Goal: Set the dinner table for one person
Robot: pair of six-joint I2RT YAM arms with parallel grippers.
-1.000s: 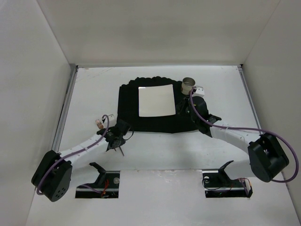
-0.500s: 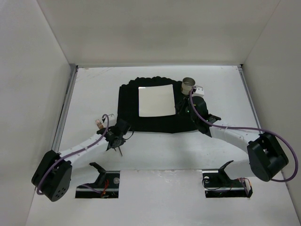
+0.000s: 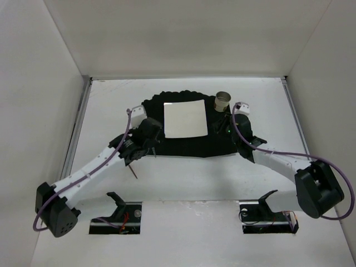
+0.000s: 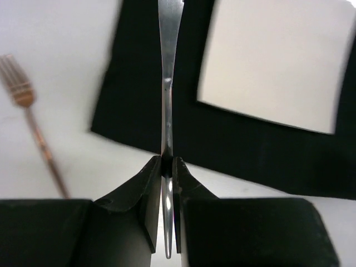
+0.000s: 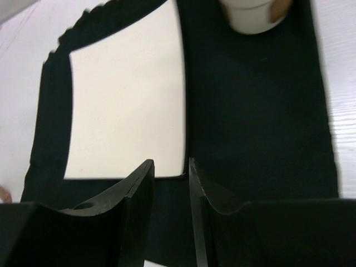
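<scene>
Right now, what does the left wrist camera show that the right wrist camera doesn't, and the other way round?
Only the left wrist view: the left gripper shut on a silver utensil, and a copper fork on the dinner table. Only the right wrist view: the right gripper, jaws apart with nothing between them, and a cup. Both: the black mat, the square white plate and some table.
</scene>
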